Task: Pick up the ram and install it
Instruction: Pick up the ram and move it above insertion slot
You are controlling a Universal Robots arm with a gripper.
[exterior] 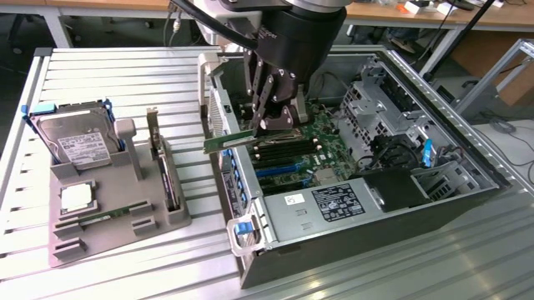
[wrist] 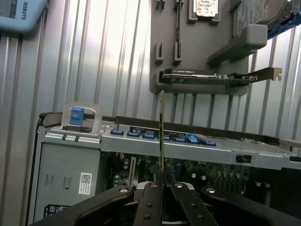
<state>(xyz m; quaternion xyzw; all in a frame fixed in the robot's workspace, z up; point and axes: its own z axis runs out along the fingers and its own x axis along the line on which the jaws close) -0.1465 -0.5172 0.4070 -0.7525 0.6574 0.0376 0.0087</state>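
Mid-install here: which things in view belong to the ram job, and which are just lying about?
Job: ram, gripped by the pincer; open computer case; its motherboard.
Lying about: hard drive, processor chip, expansion card, grey holder.

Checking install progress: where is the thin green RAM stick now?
The thin green RAM stick is clamped in the black gripper over the open grey computer case, above the motherboard's black memory slots, free end toward the exterior view's left.
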